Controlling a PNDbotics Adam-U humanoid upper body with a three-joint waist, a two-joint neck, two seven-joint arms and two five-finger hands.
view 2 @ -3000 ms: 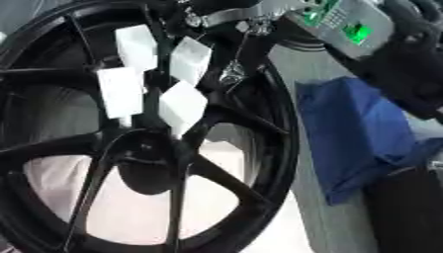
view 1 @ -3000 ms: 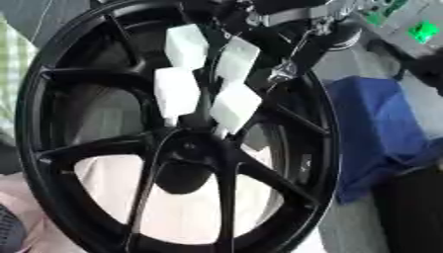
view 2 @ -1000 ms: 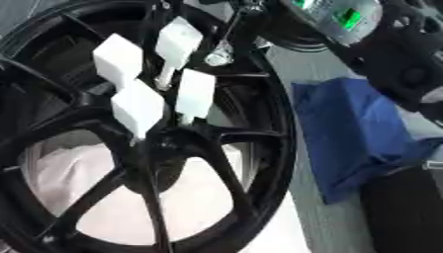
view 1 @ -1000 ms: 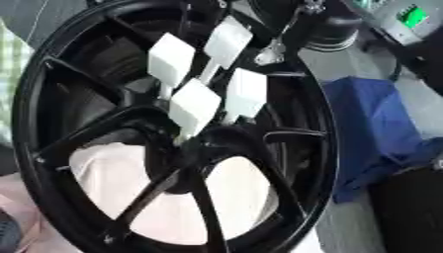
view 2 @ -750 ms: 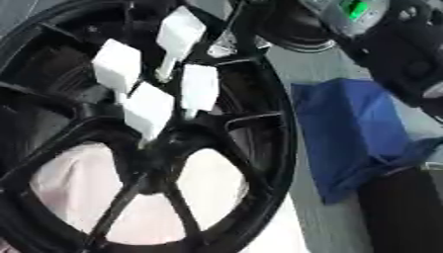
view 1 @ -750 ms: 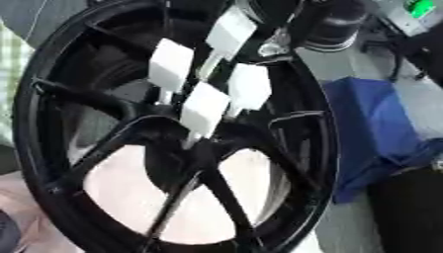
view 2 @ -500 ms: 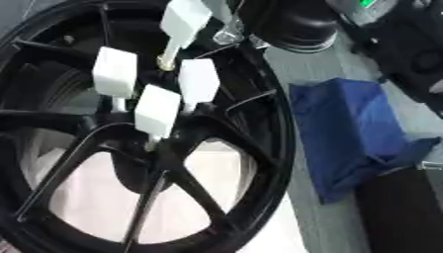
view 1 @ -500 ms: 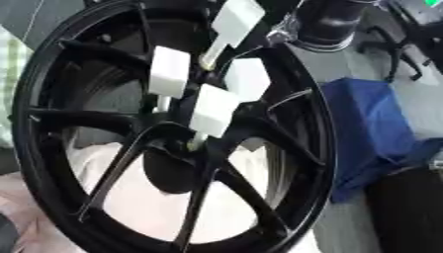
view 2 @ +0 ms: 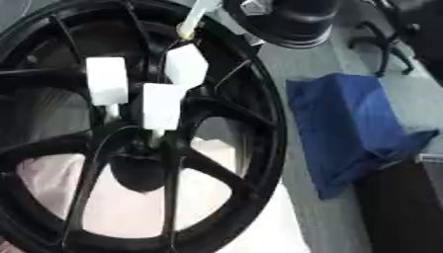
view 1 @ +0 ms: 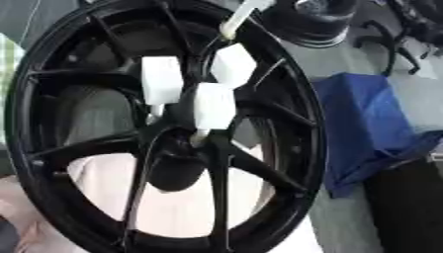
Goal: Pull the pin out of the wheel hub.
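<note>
Nearest: black wheel hub [view 1: 218,170] fills the left of the view, tilted, with a pale surface [view 1: 186,207] showing through its spokes. Three white block-headed pins [view 1: 213,105] stand on thin stems close around the centre bore. A fourth pin [view 1: 243,12] is up by the top rim, angled, apart from the others. Blue cloth [view 1: 372,123] lies right of the rim. Black round object [view 2: 290,20] sits beyond. My hand: holding and lifting that top pin.

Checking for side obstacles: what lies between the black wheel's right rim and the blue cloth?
Only bare grey floor separates the wheel rim from the blue cloth; the right eye view shows it best.
</note>
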